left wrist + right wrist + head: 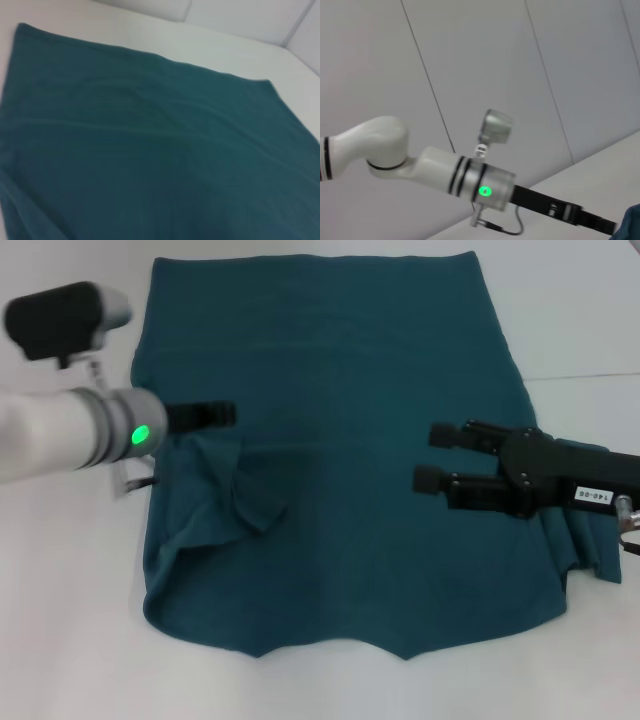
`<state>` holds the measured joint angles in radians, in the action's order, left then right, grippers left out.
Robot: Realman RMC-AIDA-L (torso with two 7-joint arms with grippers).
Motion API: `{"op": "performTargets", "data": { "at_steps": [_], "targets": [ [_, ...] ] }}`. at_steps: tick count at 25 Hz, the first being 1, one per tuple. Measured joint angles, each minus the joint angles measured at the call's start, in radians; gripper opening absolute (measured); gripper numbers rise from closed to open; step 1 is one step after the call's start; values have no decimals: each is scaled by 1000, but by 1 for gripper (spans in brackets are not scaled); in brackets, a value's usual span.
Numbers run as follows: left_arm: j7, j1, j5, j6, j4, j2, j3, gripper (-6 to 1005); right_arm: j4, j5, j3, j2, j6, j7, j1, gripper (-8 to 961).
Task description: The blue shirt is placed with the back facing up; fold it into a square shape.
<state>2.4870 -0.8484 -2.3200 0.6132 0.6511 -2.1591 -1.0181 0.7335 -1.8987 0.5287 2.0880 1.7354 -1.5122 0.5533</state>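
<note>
The right gripper's (433, 457) fingers (445, 434) stood apart, empty, over the shirt's (340, 380) right side. The left gripper (228, 416) held no cloth by the rumpled left sleeve. The shirt lay spread on the white surface (70, 640).

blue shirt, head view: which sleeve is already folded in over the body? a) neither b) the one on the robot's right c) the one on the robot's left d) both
c: on the blue shirt a rumpled flap lies over the body by the left gripper, while the sleeve on the other side sticks out past the right gripper.
</note>
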Motion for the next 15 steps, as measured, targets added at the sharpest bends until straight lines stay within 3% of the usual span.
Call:
{"op": "performTargets", "data": {
  "at_steps": [8, 11, 15],
  "targets": [
    [-209, 268, 12, 336, 375, -9, 0, 186, 88, 19, -34, -15, 2, -61, -39, 864],
    [-287, 322, 13, 365, 410, -13, -2, 189, 165, 27, -68, -16, 3, -98, -63, 864],
    [-356, 333, 8, 345, 360, -13, -16, 170, 230, 38, -121, -18, 4, -139, -86, 863]
  ]
}}
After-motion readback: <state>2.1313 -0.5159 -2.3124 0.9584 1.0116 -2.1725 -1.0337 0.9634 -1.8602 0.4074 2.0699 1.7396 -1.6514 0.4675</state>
